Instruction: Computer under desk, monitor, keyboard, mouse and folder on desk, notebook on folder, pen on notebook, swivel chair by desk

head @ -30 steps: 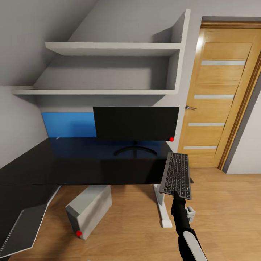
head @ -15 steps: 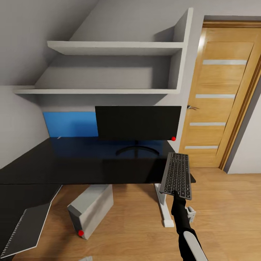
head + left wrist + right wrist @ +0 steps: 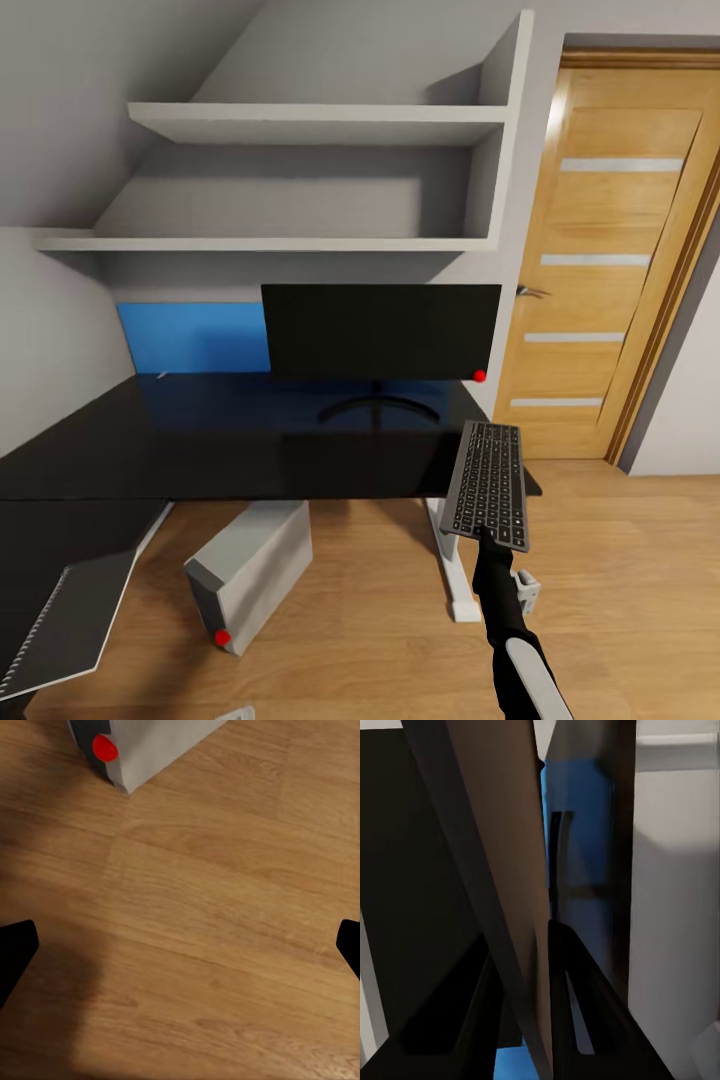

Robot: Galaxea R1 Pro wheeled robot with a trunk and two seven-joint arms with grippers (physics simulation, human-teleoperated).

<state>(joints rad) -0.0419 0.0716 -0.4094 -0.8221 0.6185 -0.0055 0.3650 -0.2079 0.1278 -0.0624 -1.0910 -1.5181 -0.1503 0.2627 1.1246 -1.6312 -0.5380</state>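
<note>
- Keyboard (image 3: 487, 485) placement is the step in hand, judging from the head view: the right gripper (image 3: 487, 537) grips the slim grey board by its near short edge and holds it just off the right end of the black desk (image 3: 200, 440), its far end lapping over the desk's corner, not yet lying on the top.
- Same view: the monitor (image 3: 380, 330) stands on the desk under the white shelves (image 3: 300, 180), with a blue wall panel (image 3: 190, 338) beside it, so that item looks settled. The computer (image 3: 250, 575), a pale grey tower with a red light, sits on the wood floor (image 3: 620, 580) under the desk, also as asked. A wooden door (image 3: 610, 260) stands to the right.
- Mouse, folder, pen and swivel chair cannot be made out here, though a spiral-bound notebook lies on the desk at the lower left, so by my reading those steps remain, along with setting the keyboard beside the monitor.
- Left wrist view: the left gripper (image 3: 180, 952) hangs over the plank floor with its two dark fingertips (image 3: 15, 952) spread wide apart and nothing between them; a corner of the computer (image 3: 142, 746) with its red light lies ahead.
- Right wrist view: the right gripper's fingers (image 3: 574, 990) are clamped on the thin edge of the keyboard (image 3: 499, 870), which runs away from the camera toward the dark desk and blue panel.
</note>
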